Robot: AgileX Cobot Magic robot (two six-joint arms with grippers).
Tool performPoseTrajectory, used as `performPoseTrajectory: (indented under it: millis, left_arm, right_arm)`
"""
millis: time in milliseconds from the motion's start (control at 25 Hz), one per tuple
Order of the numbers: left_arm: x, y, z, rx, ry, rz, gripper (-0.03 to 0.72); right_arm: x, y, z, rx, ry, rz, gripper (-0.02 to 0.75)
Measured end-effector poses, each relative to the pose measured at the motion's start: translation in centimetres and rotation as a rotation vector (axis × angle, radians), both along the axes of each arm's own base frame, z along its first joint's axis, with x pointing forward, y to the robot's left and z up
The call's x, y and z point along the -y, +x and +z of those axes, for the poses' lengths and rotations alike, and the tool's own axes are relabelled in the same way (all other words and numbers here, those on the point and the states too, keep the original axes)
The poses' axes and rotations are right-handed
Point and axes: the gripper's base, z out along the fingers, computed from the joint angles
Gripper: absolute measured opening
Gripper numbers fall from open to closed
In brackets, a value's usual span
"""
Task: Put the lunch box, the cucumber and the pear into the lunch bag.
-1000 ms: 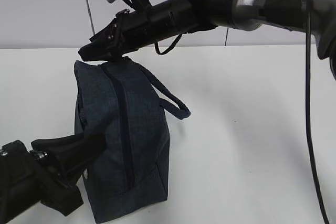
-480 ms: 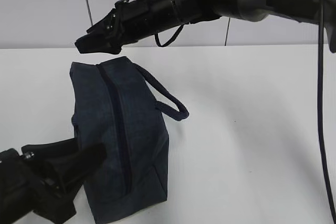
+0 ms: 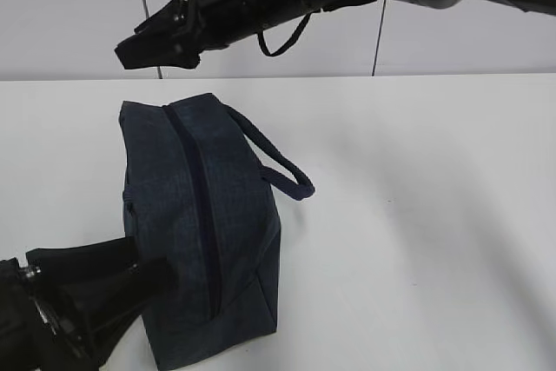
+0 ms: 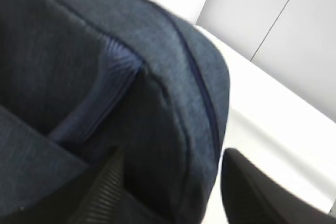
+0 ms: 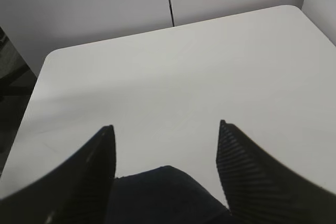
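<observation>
A white, smooth table (image 3: 417,215) is seen with rounded corners. On its left part the bag (image 3: 200,215) stands, boxy, of dark navy woven fabric; a zipper line runs along its top, which looks closed, and a loop handle (image 3: 278,162) hangs to one side. Its contents cannot be seen. The right gripper (image 3: 143,48) is held in the air above the bag's far end, jaws spread, nothing between them. The left gripper (image 3: 143,280) is set at the bag's near end, ribbed jaws parted astride a fabric corner.
</observation>
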Motion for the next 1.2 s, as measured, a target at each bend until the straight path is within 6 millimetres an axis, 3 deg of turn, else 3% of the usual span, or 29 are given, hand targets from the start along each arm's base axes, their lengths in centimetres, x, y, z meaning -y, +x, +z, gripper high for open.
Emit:
performPoseTrajectory:
  millis: [280,440,760,1000,1200]
  left_arm:
    - [-0.5,-0.4,1.8,0.073,-0.078,0.005,0.361]
    - [-0.6,-0.5,2.2,0.091,-0.096,0.004,0.361]
    - [-0.6,-0.6,2.5,0.107,-0.109,0.001,0.361]
    - [0.5,0.8,4.5,0.16,-0.05,0.017,0.344]
    - [1.9,2.9,7.2,0.118,0.199,0.046,0.342]
  right_arm:
    - [0.6,-1.3,1.6,0.004,-0.065,0.05,0.475]
    - [1.1,-2.7,2.7,-0.061,-0.106,0.124,0.43]
    - [1.7,-2.7,2.2,-0.186,-0.183,0.065,0.344]
    - [3.9,-1.9,1.9,-0.24,-0.421,-0.116,0.326]
    - [7.8,-1.0,3.1,-0.25,-0.713,-0.534,0.278]
